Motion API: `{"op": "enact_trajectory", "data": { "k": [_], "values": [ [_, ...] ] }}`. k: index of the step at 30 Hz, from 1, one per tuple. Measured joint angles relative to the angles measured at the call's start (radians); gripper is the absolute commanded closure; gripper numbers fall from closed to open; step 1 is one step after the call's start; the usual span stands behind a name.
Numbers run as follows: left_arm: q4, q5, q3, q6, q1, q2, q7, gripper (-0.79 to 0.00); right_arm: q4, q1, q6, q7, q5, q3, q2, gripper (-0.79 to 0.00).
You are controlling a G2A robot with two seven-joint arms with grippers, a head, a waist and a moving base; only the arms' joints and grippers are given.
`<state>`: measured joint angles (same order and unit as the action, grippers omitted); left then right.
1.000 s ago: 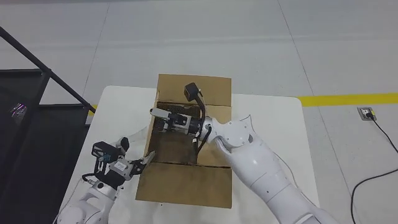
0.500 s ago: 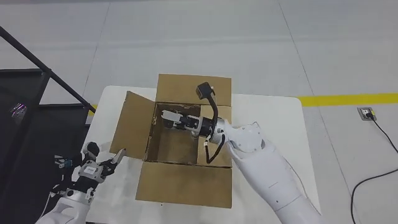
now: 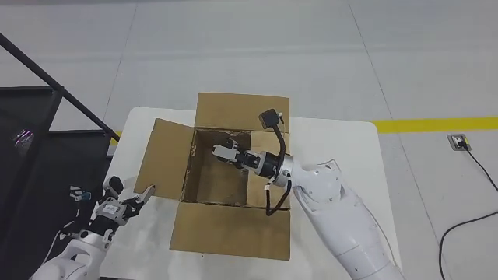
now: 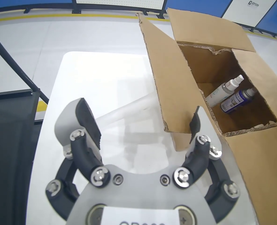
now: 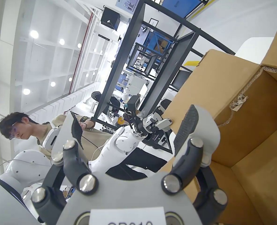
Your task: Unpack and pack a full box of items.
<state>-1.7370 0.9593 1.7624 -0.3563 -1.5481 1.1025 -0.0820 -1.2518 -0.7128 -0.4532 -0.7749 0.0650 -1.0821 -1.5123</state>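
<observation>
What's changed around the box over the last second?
The left gripper drew back toward the left edge of the table, and the left flap of the box swung outward. That gripper is now open and holds nothing. The right gripper, also open, backed rightward above the box. The box and its other flaps stayed put.

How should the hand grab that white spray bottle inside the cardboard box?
Come down through the open top of the brown cardboard box. The white plastic spray bottle lies slanted beside a dark blue spray can, so probably close across its round middle, below the narrow spray head, one finger slipping between the two.
</observation>
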Motion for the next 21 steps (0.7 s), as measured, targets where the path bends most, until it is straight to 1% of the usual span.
{"op": "enact_trajectory", "data": {
  "k": [6, 11, 15, 21],
  "values": [
    [0.0, 0.0, 0.0, 0.0, 0.0, 0.0, 0.0, -0.785, 0.0, 0.0, 0.0, 0.0, 0.0, 0.0, 0.0, -0.785],
    [0.0, -0.001, 0.0, 0.002, 0.0, 0.0, 0.001, -0.785, -0.048, -0.021, -0.008, 0.003, -0.04, -0.002, 0.007, -0.785],
    [-0.003, -0.02, -0.001, 0.035, -0.002, 0.003, 0.011, -0.785, -0.082, -0.019, -0.014, -0.016, -0.066, -0.001, 0.013, -0.785],
    [0.012, -0.063, 0.003, 0.077, -0.013, 0.009, 0.028, -0.785, -0.117, 0.001, 0.01, -0.043, -0.086, 0.009, 0.017, -0.785]
  ]
}}
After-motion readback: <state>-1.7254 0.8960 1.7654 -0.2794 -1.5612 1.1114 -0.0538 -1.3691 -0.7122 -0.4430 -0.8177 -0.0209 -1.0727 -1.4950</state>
